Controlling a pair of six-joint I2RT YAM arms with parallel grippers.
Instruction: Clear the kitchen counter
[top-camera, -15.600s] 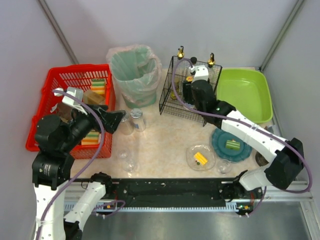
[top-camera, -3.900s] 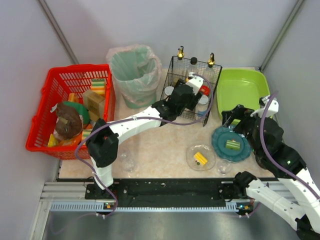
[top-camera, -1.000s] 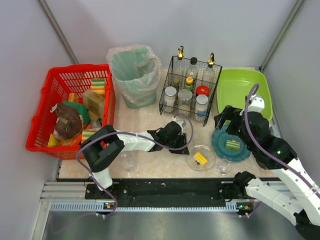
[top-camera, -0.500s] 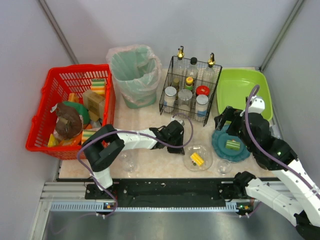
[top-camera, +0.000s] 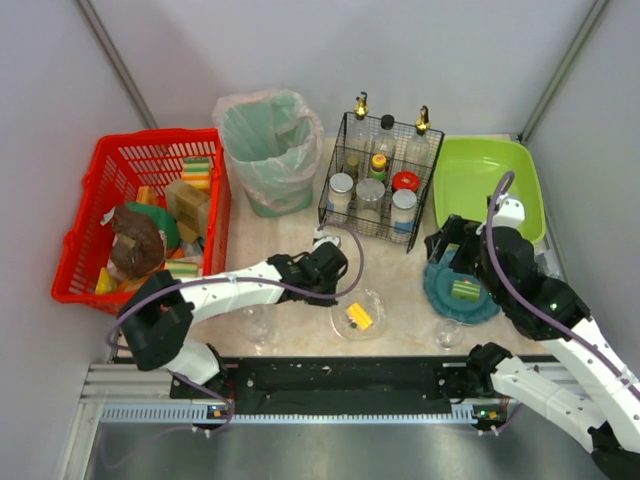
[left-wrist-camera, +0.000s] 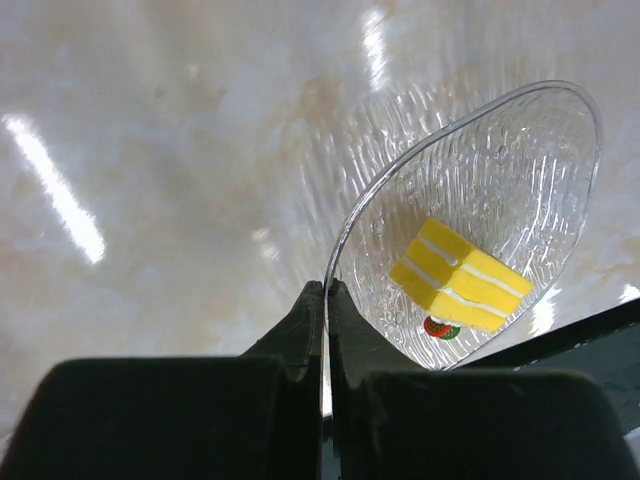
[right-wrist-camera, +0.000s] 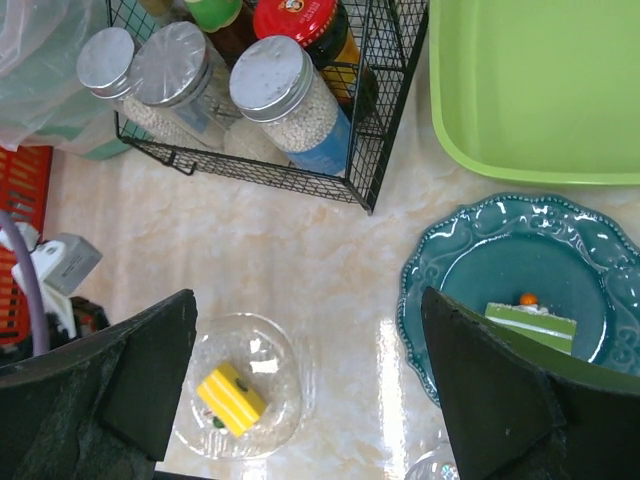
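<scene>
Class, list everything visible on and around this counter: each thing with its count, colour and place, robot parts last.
kitchen counter: one, beige marbled, beneath all
basket: one, red, far left
bin: one, green-lined, back left
wire rack: one, black, back centre
jars: four, silver or red lids, in rack
bottles: several, clear, in rack
tub: one, lime green, back right
plate: one, teal, right, bearing green cake slice
glass bowl: one, clear, near centre, holding yellow cake
small glasses: two seen, clear, near edge
rail: one, black-and-silver, near edge
left gripper: shut on the glass bowl's rim
right gripper: open, above the counter by plate
</scene>
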